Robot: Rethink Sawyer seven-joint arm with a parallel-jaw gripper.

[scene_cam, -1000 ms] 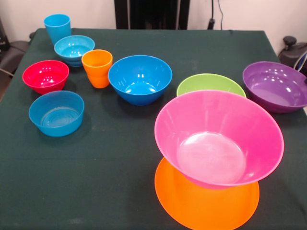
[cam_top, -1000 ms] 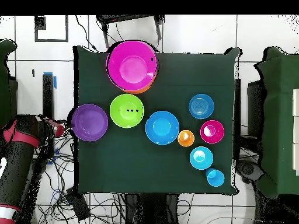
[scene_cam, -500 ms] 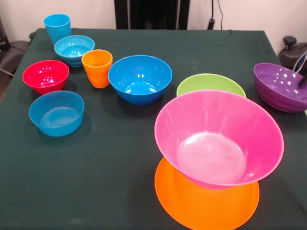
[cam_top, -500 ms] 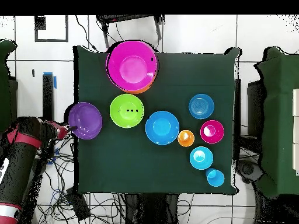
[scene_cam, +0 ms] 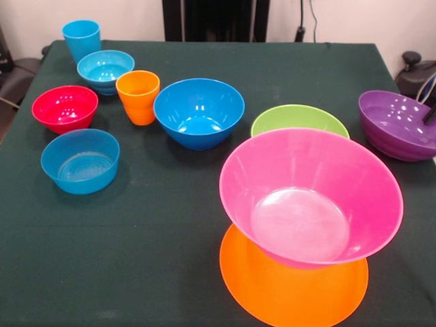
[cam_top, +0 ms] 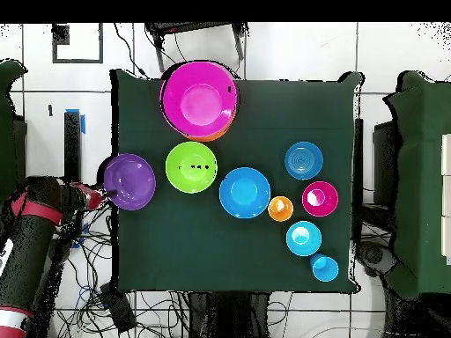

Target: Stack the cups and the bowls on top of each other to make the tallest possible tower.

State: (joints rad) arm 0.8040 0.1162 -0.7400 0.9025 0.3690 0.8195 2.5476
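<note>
Sitting tilted at the table [scene_cam: 204,231] edge: purple bowl [scene_cam: 398,122].

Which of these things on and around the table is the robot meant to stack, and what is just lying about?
For stacking:
pink bowl on the upturned orange bowl
purple bowl
green bowl
big blue bowl
red bowl
two small blue bowls
orange cup
blue cup

Just there:
cables on the floor
green table cover

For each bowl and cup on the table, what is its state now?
Pink bowl: upright, on the orange bowl.
Purple bowl: tilted at the table edge.
Green bowl: upright, unstacked.
Big blue bowl: upright, unstacked.
Orange cup: upright.
Blue cup: upright.
</note>
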